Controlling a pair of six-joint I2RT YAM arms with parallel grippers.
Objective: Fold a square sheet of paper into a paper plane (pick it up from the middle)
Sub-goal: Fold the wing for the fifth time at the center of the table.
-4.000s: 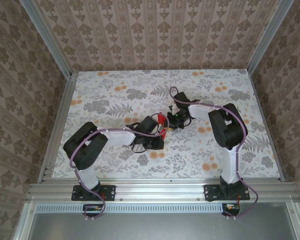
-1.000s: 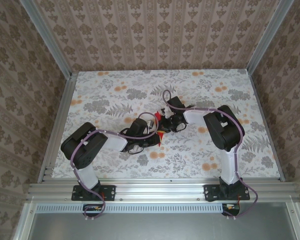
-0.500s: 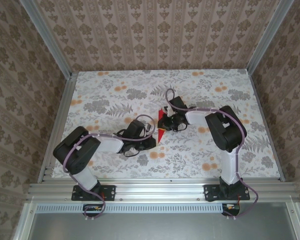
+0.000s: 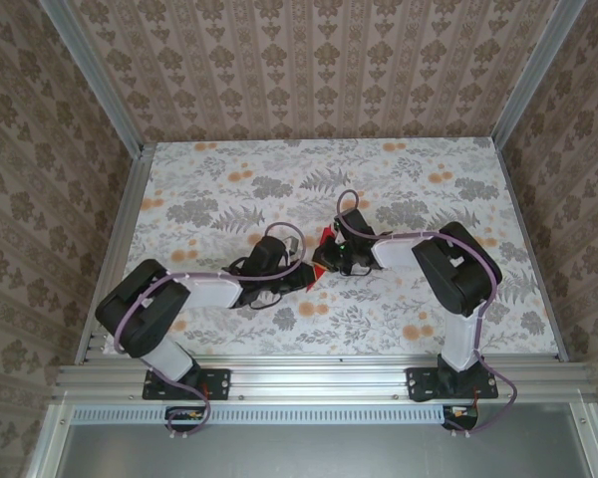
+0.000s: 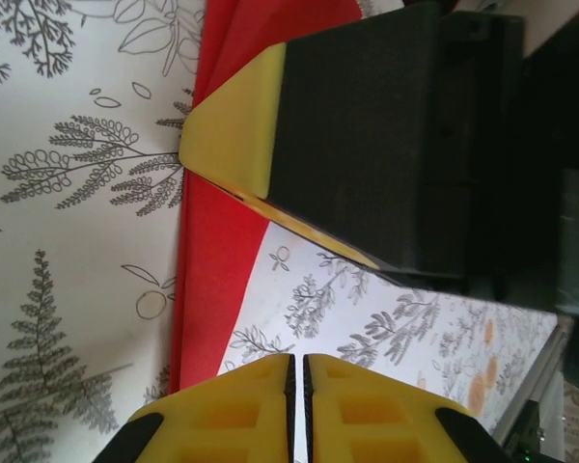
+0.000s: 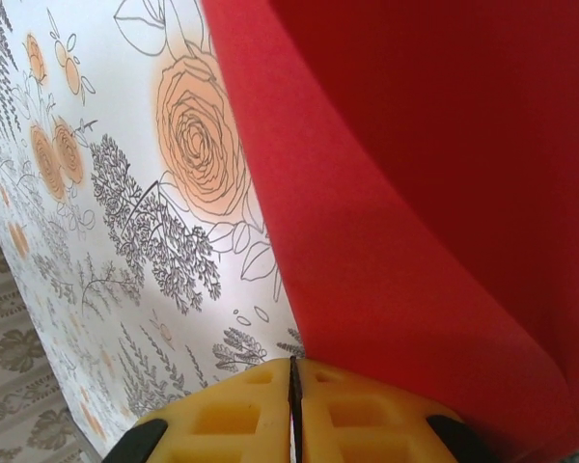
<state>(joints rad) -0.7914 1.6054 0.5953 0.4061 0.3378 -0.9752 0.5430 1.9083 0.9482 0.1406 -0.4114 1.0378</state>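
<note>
The sheet of paper (image 4: 325, 237) is bright red and folded into layers; whether it has the paper plane's shape I cannot tell. My right gripper (image 4: 331, 261) is shut on it at mid-table. In the right wrist view the paper (image 6: 434, 193) curves up from the closed right gripper (image 6: 294, 365). In the left wrist view a red strip (image 5: 212, 260) lies on the table under the right gripper's finger (image 5: 234, 135). My left gripper (image 5: 297, 359) sits just short of the paper, its pads a hair apart with nothing between them. From above, the left gripper (image 4: 301, 273) is just left of the right one.
The table (image 4: 209, 189) has a flowered cloth and is bounded by aluminium rails (image 4: 115, 249) and patterned walls. Purple cables loop over both arms near the grippers. Bare cloth lies all round the two grippers.
The left arm has risen and drawn back to the left, and its gripper has let go of the red paper. The right gripper has shifted slightly nearer, still holding the paper.
</note>
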